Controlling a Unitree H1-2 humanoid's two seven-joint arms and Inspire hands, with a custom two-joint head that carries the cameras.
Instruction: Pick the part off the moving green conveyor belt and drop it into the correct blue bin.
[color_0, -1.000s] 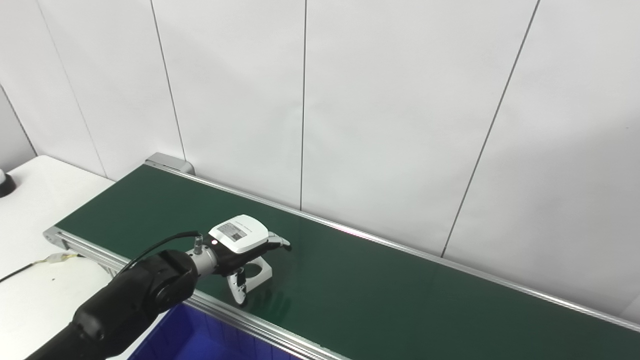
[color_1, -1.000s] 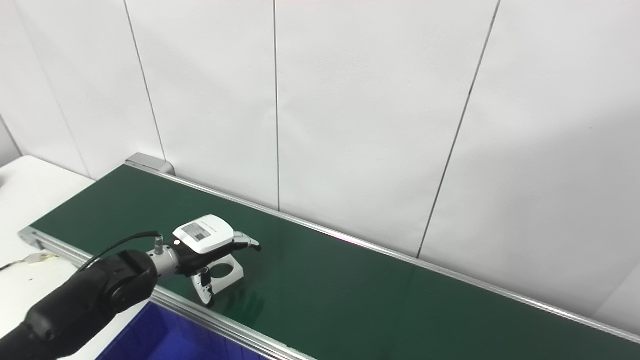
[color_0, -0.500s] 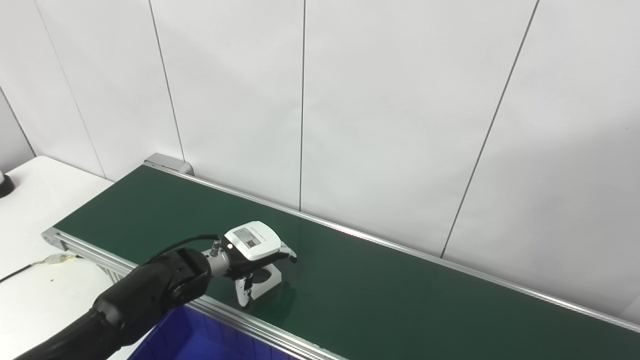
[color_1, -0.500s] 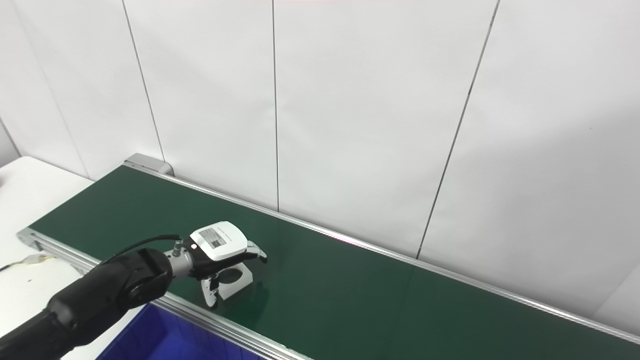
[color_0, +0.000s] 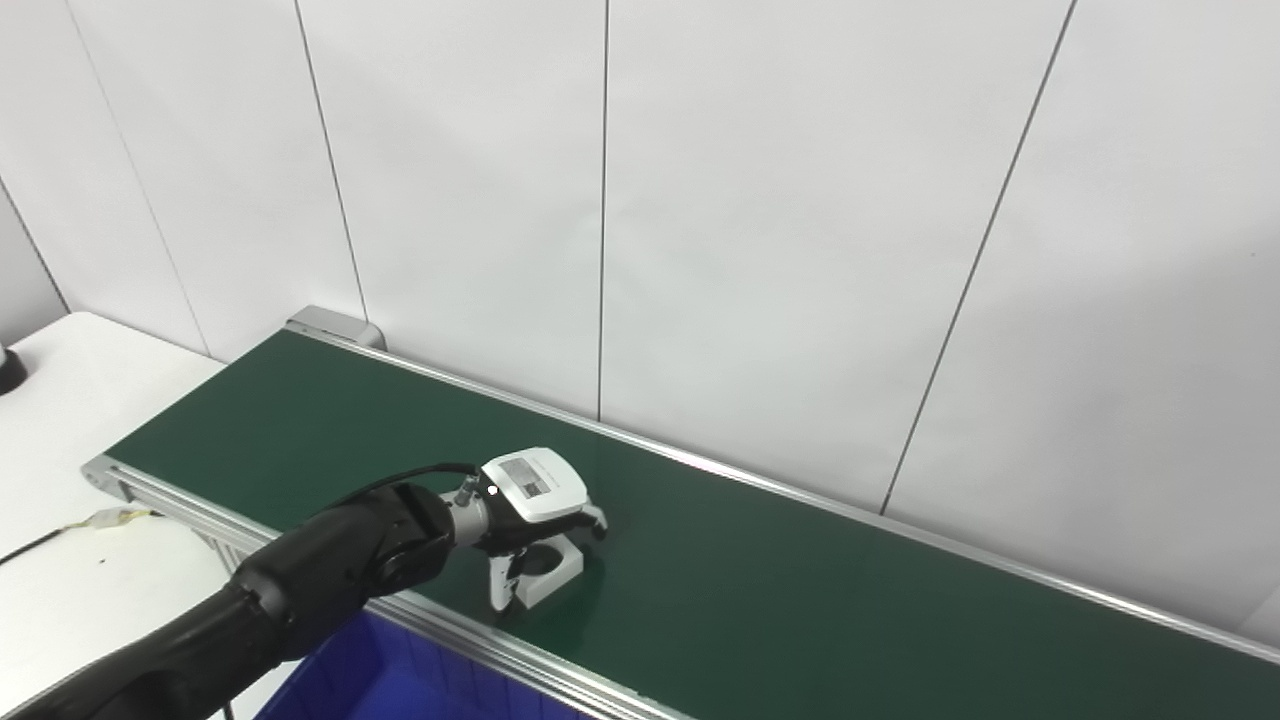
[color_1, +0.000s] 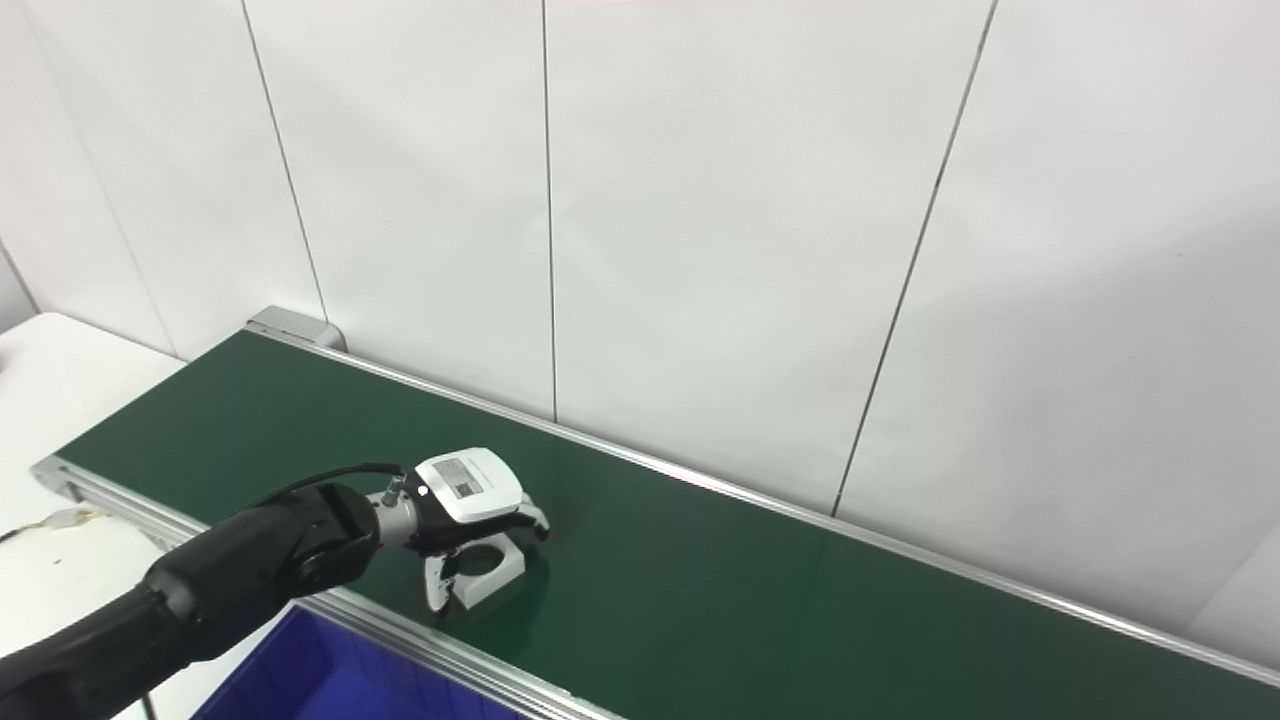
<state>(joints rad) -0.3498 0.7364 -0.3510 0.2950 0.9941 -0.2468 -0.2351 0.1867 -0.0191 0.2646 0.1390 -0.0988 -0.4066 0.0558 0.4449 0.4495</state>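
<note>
A white part (color_0: 553, 575) with a round hole lies flat on the green conveyor belt (color_0: 800, 600), near its front rail. My left hand (color_0: 530, 492), with a white cover on its back, hovers low right over the part (color_1: 487, 575). The thumb hangs at the part's near-left end and the fingers (color_0: 597, 520) reach past its far side. The hand (color_1: 468, 490) straddles the part with its fingers apart, and the part still rests on the belt. A corner of a blue bin (color_0: 380, 680) shows below the rail. No right hand appears in either view.
The belt runs from upper left to lower right between aluminium rails (color_0: 560, 680), close to a white panel wall. A white table (color_0: 70, 400) with a cable (color_0: 100, 520) lies at the left. The blue bin (color_1: 300, 670) sits just under the front rail.
My left hand has moved right along the belt and sunk lower over the part. The part has drifted right on the belt. The finger spread looks about the same.
</note>
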